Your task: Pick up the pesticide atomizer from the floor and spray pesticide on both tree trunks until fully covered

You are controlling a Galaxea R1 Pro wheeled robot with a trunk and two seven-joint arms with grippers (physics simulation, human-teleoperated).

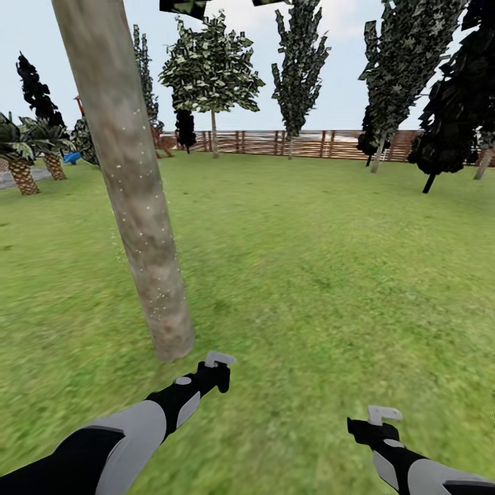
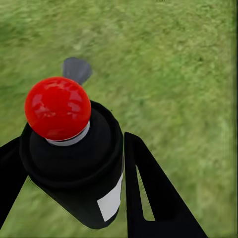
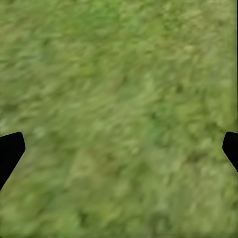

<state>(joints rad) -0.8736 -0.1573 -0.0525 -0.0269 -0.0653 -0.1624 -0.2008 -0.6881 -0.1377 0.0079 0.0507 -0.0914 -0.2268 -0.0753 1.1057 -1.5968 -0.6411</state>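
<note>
1. Left gripper [image 2: 74, 198] clamped on the pesticide atomizer [image 2: 74, 168], dark body between the black fingers [image 2: 158, 198], red ball-shaped top and a whitish label patch facing the wrist camera.
2. In the head view, left gripper [image 1: 218, 375] low over the lawn [image 1: 323, 261], with a light grey piece, probably the trigger head, poking up at its tip; bottle's long axis apparently running along the fingers.
3. Nearest tree trunk [image 1: 130, 179] just ahead of and slightly to the left of the left gripper, close but apart, leaning column of grey-brown bark dotted with tiny white specks along much of its height.
4. Judged: left arm clearly the nearer one, nozzle needing to be aimed at the bark and swept up the trunk; how far coverage has got, hard to tell.
5. Right gripper [image 1: 375, 423] well to the right, away from the trunk, fingers spread wide and empty over bare grass in its wrist view.
6. Nothing between left gripper and trunk. Farther ahead: a leafy tree [image 1: 212, 75], a brown wood fence [image 1: 302, 143], dark narrow trees, palms [image 1: 24, 148] far to the left.
</note>
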